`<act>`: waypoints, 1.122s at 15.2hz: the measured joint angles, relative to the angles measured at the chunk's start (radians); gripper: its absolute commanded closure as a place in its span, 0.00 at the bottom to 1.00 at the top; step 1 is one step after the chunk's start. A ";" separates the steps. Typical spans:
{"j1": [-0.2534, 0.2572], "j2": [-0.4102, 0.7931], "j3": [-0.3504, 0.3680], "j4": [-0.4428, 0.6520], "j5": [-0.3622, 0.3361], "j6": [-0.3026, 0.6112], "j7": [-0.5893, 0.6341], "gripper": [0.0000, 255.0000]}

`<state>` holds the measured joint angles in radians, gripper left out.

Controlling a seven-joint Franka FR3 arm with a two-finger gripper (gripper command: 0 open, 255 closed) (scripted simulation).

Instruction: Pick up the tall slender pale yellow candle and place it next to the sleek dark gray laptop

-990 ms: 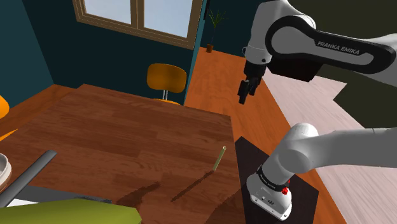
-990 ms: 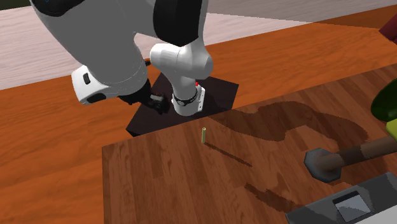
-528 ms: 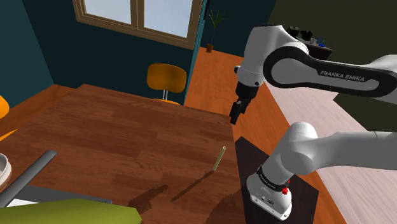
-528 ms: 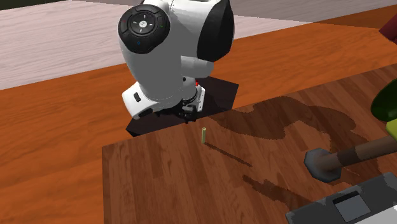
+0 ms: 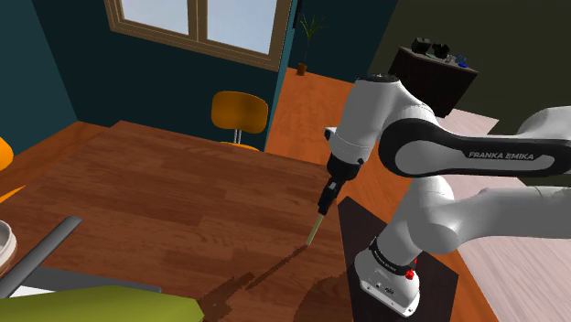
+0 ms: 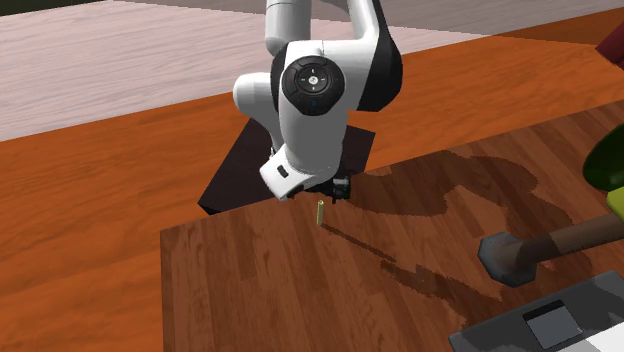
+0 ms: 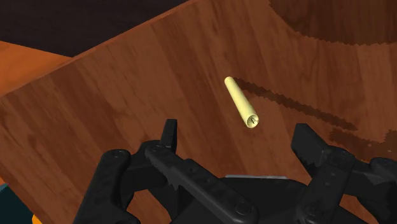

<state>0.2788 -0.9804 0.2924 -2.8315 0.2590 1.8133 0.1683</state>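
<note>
Dark grey, the laptop is cut off by the second exterior view's bottom edge; one corner with its trackpad shows. From that camera the arm's white wrist hides most of the gripper. The candle stands upright on the brown wooden table, close to the table edge nearest the stand. Its long axis is vertical and its wick end points up at the gripper just above it. It is a thin, plain, pale yellow stick, and the wrist view shows a tiny dark wick at its top. The black fingers stand apart, clasping nothing, and the candle's top lies beyond the gap, untouched.
</note>
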 measured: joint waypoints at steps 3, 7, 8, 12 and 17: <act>0.032 0.015 0.037 -0.042 0.043 0.069 0.013 0.00; 0.046 0.036 0.060 -0.085 0.068 0.134 0.016 0.00; 0.050 0.036 0.064 -0.101 0.074 0.150 0.015 0.00; 0.051 0.049 0.070 -0.113 0.080 0.175 0.014 0.00; 0.051 0.050 0.071 -0.114 0.081 0.177 0.014 1.00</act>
<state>0.3302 -0.9305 0.3630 -2.9451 0.3398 1.9900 0.1821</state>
